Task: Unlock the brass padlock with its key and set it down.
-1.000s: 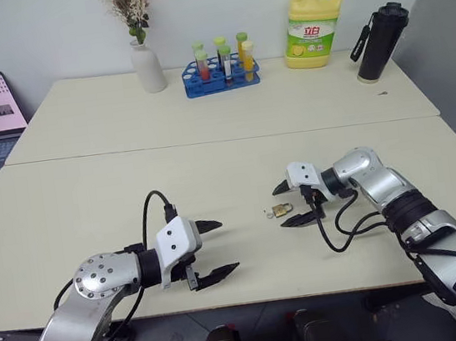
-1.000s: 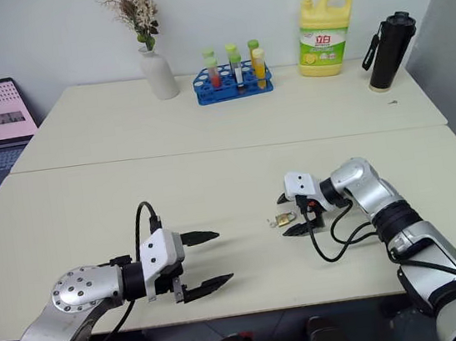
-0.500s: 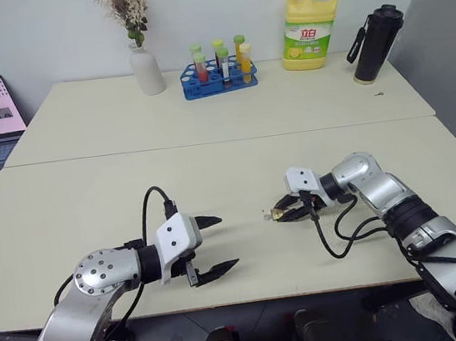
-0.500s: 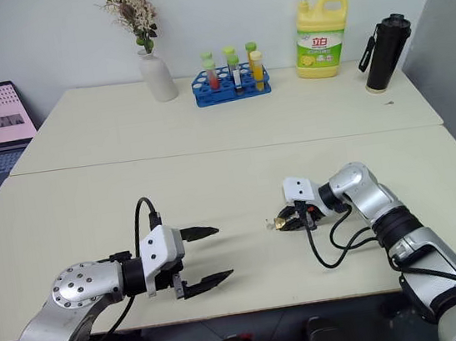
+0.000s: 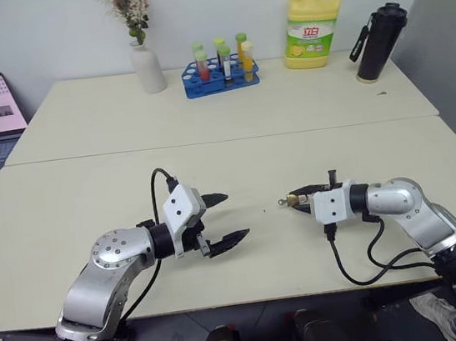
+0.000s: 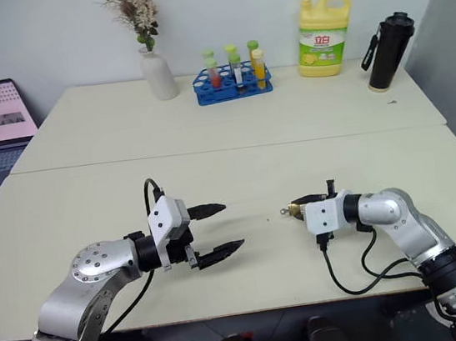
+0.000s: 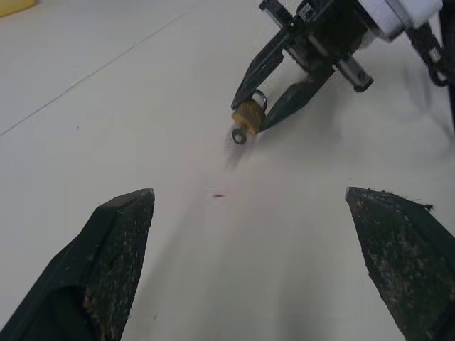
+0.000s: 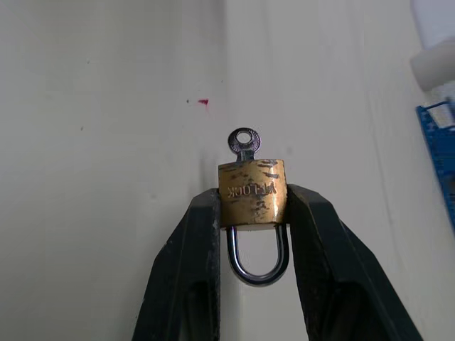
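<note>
Clamped on the brass padlock [image 8: 252,193], the right gripper [image 5: 301,199] holds it above the table [image 5: 211,173], the key [image 8: 244,142] in its keyhole. Facing the padlock, the left gripper [image 5: 224,219] stands spread; grasping and turning the key likely comes next.

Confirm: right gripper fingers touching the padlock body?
Touching. The right wrist view shows both fingers pressed against the sides of the brass padlock, no gap, key sticking out of its far end.

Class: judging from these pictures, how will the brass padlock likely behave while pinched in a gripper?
The brass padlock looks rigid metal, so it likely won't deform. Smooth sides may slip between the right gripper fingers. The key protruding from it probably gives turning leverage.
</note>
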Controlling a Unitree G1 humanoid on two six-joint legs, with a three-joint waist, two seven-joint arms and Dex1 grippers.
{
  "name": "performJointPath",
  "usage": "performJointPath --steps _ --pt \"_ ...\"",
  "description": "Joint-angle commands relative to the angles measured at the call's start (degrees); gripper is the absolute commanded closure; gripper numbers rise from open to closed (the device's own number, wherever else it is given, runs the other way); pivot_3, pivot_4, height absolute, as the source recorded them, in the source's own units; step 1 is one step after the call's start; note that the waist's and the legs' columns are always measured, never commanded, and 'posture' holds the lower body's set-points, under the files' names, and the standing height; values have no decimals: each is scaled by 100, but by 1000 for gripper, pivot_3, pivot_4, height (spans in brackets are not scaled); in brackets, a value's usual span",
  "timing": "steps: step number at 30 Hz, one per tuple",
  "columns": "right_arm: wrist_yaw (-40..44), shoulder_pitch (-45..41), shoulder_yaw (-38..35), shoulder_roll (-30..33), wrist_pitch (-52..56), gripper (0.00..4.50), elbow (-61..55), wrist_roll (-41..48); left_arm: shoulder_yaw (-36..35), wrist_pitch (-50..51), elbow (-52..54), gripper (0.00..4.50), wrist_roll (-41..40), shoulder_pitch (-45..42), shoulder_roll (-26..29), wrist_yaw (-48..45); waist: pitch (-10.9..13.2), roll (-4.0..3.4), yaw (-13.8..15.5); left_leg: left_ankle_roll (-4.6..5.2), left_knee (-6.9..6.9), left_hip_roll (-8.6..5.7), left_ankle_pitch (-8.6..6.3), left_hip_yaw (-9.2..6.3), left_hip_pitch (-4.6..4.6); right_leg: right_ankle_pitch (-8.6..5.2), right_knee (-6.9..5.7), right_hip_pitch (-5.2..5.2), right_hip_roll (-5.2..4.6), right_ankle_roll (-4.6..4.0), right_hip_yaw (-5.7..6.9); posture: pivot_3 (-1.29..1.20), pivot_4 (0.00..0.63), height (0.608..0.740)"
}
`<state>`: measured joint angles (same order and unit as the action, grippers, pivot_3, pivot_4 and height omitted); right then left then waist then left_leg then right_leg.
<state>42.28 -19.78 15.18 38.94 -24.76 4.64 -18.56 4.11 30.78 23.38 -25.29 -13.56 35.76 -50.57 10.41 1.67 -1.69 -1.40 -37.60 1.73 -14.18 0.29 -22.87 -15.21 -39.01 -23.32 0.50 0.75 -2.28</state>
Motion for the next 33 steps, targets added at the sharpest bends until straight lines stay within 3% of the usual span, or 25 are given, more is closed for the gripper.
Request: performJointPath --steps 1,6,12,29,33 --pt "-1488 154 -305 127 -1043 3566 -306 -1116 13 176 -84 0 -222 -411 -68 -65 0 0 -3 0 0 -1 0 0 0 0 0 0 1 0 0 0 150 740" --pt "-2728 89 -456 42 -1809 3566 -382 -1710 470 278 -397 0 26 -940 -151 -130 0 0 -10 -3 0 -3 1 7 6 1 -2 0 18 0 -9 0 150 740" --pt "-3267 -199 -436 -6 -2311 3566 -205 -1813 630 693 -668 0 -94 -1519 -490 -78 0 1 -2 -3 -15 -4 1 6 -2 1 -2 1 18 0 -11 0 150 740" --pt "-3163 -353 -304 -37 -2385 3566 83 -1633 666 354 -1183 0 234 -2012 -782 -129 0 1 -3 -2 -21 -3 1 6 -2 1 -3 3 19 -1 -13 0 150 740" --pt "-3082 -363 -309 -34 -2378 3566 52 -1579 708 397 -1252 945 186 -2088 -859 -251 0 1 -2 -2 -21 -3 1 6 -2 2 -3 3 19 -1 -12 0 150 740"
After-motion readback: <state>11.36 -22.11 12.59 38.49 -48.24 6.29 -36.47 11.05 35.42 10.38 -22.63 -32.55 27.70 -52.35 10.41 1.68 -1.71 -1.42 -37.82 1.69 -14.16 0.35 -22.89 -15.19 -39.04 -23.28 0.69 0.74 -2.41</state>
